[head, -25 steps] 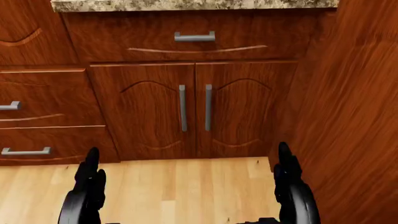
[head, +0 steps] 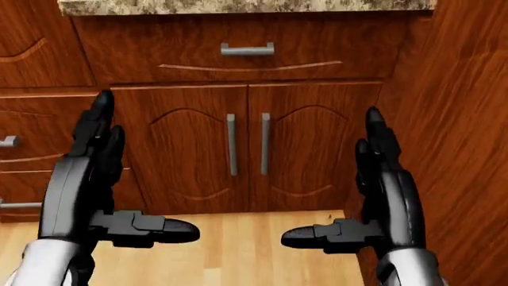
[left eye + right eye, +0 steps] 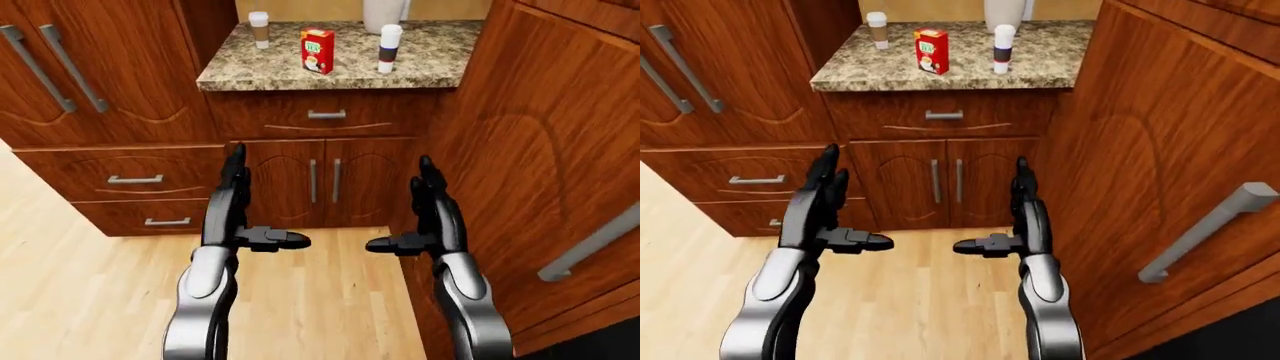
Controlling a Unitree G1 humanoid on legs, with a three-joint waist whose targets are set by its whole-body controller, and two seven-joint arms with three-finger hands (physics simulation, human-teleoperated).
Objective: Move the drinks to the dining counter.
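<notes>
Above the double-door cabinet (image 3: 322, 180), the granite counter (image 3: 430, 64) was seen to carry every drink, all of them lying up and away from both hands, toward the top of the eye views. Against that cabinet, the left robot hand (image 3: 236, 202) and the right robot hand (image 3: 428, 206) were held level with its doors, fingers extended upward and thumbs pointed inward at each other; both were open and nothing was gripped. Neither hand had been brought to counter height, so a raise and forward reach was judged necessary.

Three drinks could be counted with confidence: one red carton (image 3: 317, 50) above the cabinet's left door, one white bottle with a dark band (image 3: 388, 49) above its right door, and one small brown cup with a white lid (image 3: 259, 30) further left. All stood upright, long axes vertical. The bottle was judged nearer the right hand, the cup nearer the left. A larger white vessel (image 3: 384, 13) beyond the bottle was cropped and could not be identified.
</notes>
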